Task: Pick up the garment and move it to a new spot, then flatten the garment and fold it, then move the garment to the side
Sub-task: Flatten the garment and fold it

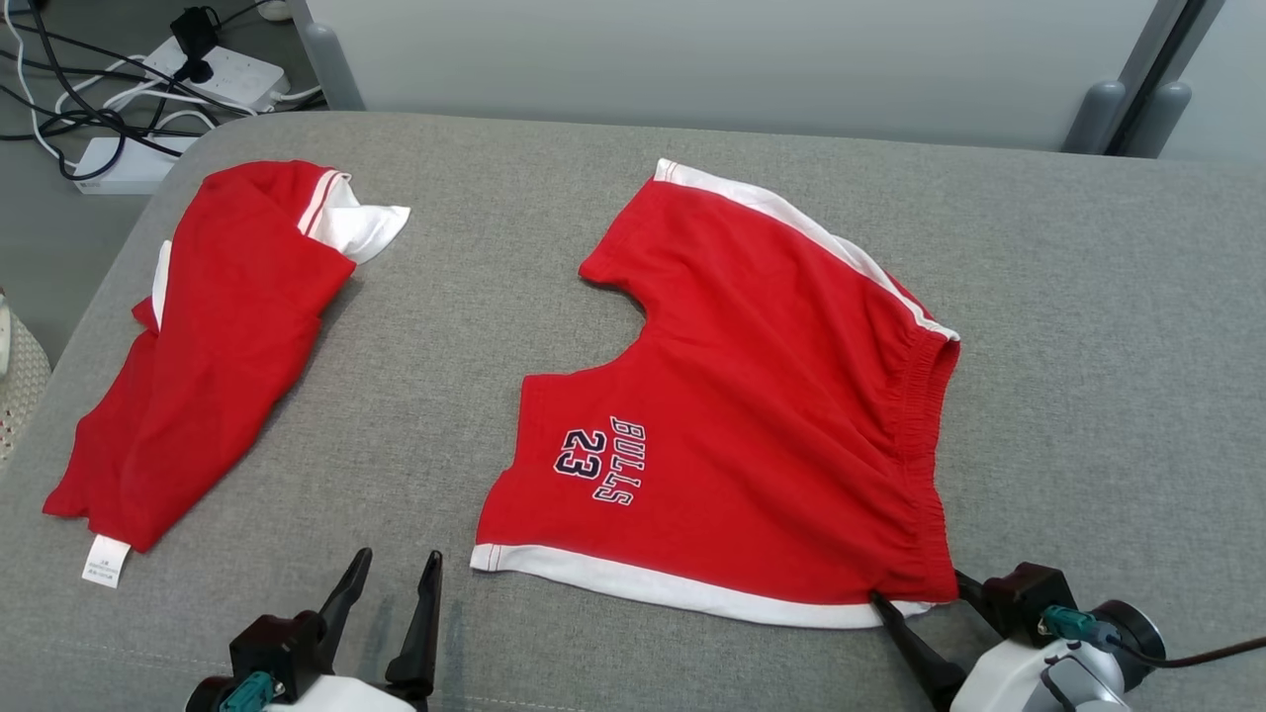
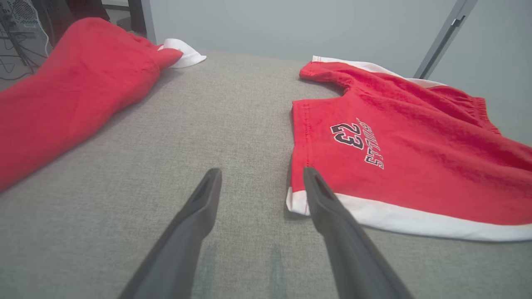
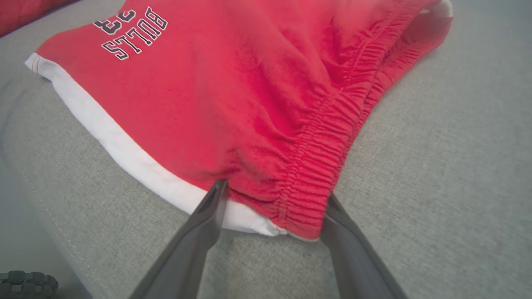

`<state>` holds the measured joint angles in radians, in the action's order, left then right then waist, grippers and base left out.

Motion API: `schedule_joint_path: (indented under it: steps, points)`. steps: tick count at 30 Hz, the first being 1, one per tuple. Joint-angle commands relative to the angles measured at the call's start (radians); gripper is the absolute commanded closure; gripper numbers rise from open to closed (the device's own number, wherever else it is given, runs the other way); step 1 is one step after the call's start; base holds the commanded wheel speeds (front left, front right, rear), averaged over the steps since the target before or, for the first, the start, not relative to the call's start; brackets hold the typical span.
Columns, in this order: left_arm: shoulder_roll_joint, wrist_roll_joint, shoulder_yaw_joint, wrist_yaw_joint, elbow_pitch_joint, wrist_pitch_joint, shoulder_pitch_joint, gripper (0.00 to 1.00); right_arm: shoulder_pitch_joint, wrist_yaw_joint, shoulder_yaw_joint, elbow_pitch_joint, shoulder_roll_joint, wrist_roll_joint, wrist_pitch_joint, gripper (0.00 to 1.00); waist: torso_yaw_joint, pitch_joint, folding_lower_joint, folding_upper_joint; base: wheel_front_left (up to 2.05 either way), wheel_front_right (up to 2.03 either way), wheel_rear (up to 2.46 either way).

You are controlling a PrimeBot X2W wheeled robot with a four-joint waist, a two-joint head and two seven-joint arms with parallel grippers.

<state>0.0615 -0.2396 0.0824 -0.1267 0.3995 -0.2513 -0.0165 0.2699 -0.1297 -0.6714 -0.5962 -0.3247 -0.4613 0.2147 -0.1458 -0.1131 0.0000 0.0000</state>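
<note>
The garment (image 1: 752, 396) is a pair of red shorts with white trim and a "BULLS 23" print, lying fairly flat on the grey padded surface (image 1: 514, 297). The elastic waistband points right and is bunched. My right gripper (image 1: 918, 590) is open at the near waistband corner. In the right wrist view its two fingers straddle that corner of the shorts (image 3: 232, 91) without pinching it. My left gripper (image 1: 396, 564) is open and empty, hovering low just left of the near leg's white hem. In the left wrist view the shorts (image 2: 415, 158) lie to the right of the left gripper (image 2: 262, 174).
A second red and white garment (image 1: 218, 346) lies crumpled at the left of the surface, also visible in the left wrist view (image 2: 75, 83). Power strips and cables (image 1: 208, 74) sit on the floor beyond the far left corner. The surface's front edge runs close to both grippers.
</note>
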Motion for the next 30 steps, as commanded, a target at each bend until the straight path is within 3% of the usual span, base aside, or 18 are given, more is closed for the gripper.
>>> schedule_joint_path:
  steps: [1,3,4,5,6,7,11,17,26,30]
  points:
    - [0.016,-0.007,-0.027,-0.004,-0.027,-0.01,-0.054,0.0,0.026,-0.001,-0.033,0.012,-0.03,-0.017,0.005,0.0,0.0,-0.002,0.0,0.0,0.0,0.0,0.0]
    - [0.016,-0.009,-0.025,-0.004,-0.029,-0.01,-0.055,0.0,0.034,-0.001,-0.06,0.009,-0.047,-0.033,-0.002,0.03,0.001,-0.003,0.0,0.0,0.0,0.0,0.0]
    - [0.016,-0.009,-0.023,-0.004,-0.03,-0.01,-0.056,0.0,0.038,-0.001,-0.078,0.007,-0.054,-0.042,-0.009,0.11,0.002,-0.004,0.0,0.0,0.0,0.0,0.0]
    - [0.016,-0.011,-0.02,-0.004,-0.031,-0.01,-0.058,0.0,0.043,-0.001,-0.093,0.005,-0.061,-0.051,-0.014,0.45,0.003,-0.005,0.0,0.0,0.0,0.0,0.0]
    - [0.015,-0.012,-0.019,-0.004,-0.032,-0.01,-0.059,0.0,0.047,-0.001,-0.107,0.005,-0.066,-0.061,-0.018,0.64,0.003,-0.005,0.0,0.0,0.0,0.0,0.0]
    - [0.016,-0.019,-0.004,-0.004,-0.032,-0.01,-0.061,0.0,0.055,-0.001,-0.13,0.004,-0.075,-0.084,-0.024,1.0,0.005,-0.007,0.0,0.0,0.0,0.0,0.0]
    - [0.031,-0.056,0.074,-0.004,-0.006,-0.01,-0.073,0.0,0.073,-0.001,-0.152,-0.002,-0.098,-0.123,-0.021,1.0,0.013,-0.007,0.0,0.0,0.0,0.0,0.0]
    - [0.097,-0.136,0.214,-0.004,0.054,-0.01,-0.119,0.0,0.085,-0.001,-0.165,-0.016,-0.13,-0.147,-0.014,1.0,0.03,-0.007,0.0,0.0,0.0,0.0,0.0]
    - [0.159,-0.324,0.412,-0.004,0.169,-0.01,-0.199,0.0,0.112,-0.001,-0.198,-0.017,-0.129,-0.162,-0.009,1.0,0.079,-0.022,0.0,0.0,0.0,0.0,0.0]
    - [0.172,-0.378,0.437,-0.004,0.201,-0.01,-0.219,0.0,0.125,-0.001,-0.206,-0.019,-0.127,-0.164,-0.004,1.0,0.089,-0.032,0.0,0.0,0.0,0.0,0.0]
